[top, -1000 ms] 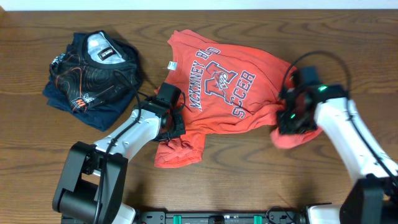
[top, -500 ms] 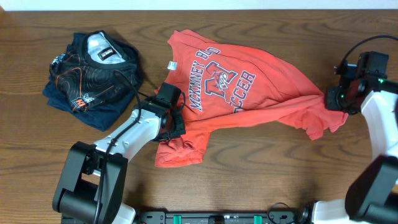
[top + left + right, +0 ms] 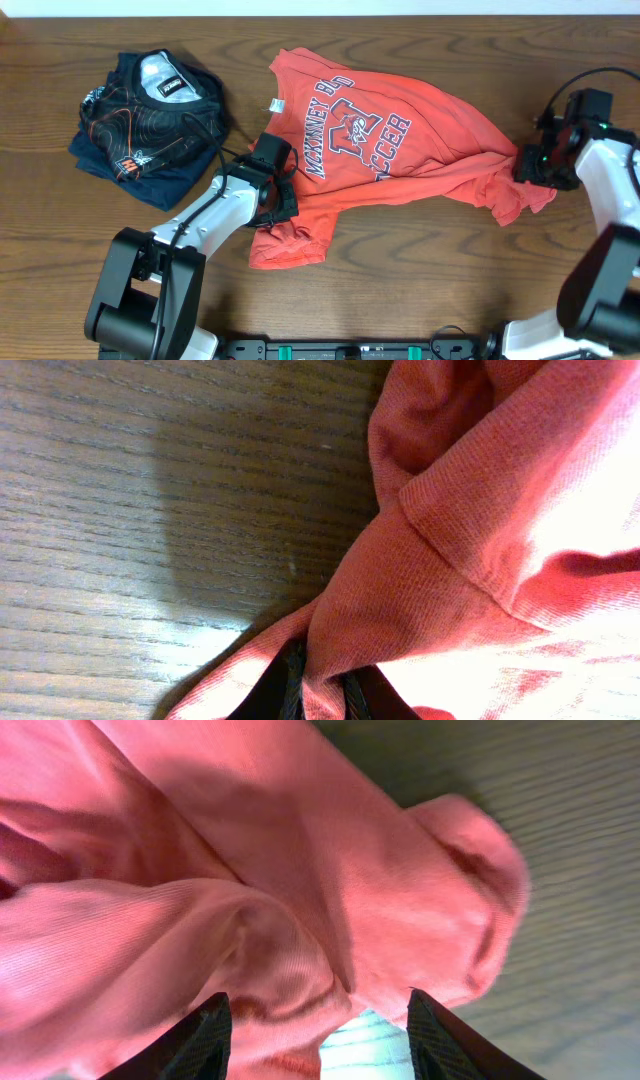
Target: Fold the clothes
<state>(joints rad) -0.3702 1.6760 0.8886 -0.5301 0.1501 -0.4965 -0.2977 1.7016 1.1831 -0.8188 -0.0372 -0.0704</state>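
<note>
The clothes, a coral-red T-shirt with dark chest lettering, lie partly spread across the middle of the wooden table. My left gripper is at the shirt's lower left and is shut on a pinched fold of red cloth; its fingertips show dark around that fold. At the shirt's stretched right end sits my right gripper. It is open, its two dark fingers wide apart over bunched red fabric, and the cloth lies slack between them.
A dark navy garment with an orange line print lies crumpled at the back left. A crumpled sleeve points toward the front edge. Bare wood table stretches in front of the shirt.
The right gripper has drawn the shirt's right side out to the right, then opened and let go of the cloth. The left gripper has kept its hold and stayed put.
</note>
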